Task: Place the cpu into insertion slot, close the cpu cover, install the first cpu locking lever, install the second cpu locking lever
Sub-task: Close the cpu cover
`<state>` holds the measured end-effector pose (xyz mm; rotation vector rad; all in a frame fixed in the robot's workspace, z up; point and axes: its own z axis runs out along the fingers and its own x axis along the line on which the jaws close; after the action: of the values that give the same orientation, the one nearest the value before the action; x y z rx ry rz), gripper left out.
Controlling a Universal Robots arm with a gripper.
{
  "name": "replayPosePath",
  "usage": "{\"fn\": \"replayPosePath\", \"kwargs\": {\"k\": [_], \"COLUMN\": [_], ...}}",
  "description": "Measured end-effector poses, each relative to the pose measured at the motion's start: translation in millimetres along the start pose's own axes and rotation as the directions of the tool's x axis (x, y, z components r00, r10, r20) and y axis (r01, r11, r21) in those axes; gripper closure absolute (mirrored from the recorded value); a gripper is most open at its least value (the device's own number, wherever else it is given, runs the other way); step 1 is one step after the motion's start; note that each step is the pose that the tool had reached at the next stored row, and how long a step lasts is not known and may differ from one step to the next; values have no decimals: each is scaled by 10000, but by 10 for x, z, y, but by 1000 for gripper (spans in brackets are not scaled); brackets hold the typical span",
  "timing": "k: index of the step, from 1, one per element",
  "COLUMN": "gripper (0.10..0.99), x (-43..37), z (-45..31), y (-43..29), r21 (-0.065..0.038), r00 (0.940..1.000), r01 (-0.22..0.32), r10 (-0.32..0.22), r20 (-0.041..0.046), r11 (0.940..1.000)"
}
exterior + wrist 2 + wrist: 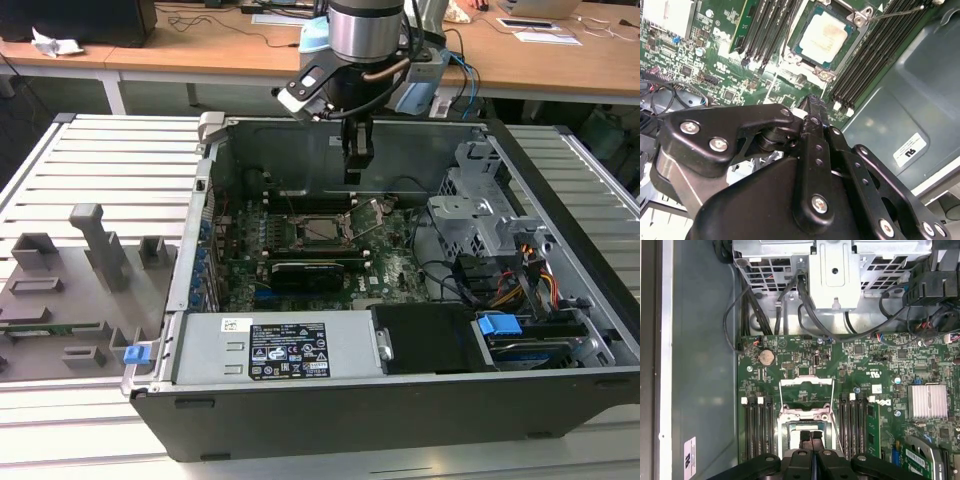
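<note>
Hovering over motherboard (880,360) with pincer (811,439) pressed together, empty. Noting cpu (829,34) lying flat in insertion slot (796,44), cpu cover (806,382) hinged up open. Judging cpu cover light, thin, stiff metal; best pressed on frame edge, clear of fragile cpu.

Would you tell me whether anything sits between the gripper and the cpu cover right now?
Nothing visible does. The gripper hangs in open air above the board. The cover stands raised beside the cpu, which lies seated and uncovered.
</note>
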<state>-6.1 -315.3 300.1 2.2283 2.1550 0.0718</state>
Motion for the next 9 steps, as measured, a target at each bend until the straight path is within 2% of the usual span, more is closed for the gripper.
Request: {"fn": "replayPosePath", "kwargs": {"k": [9], "gripper": [980], "x": [3], "z": [8], "y": [69], "r21": [-1], "r00": [10000], "r01": [0], "r10": [0], "r20": [0], "r11": [10000]}}
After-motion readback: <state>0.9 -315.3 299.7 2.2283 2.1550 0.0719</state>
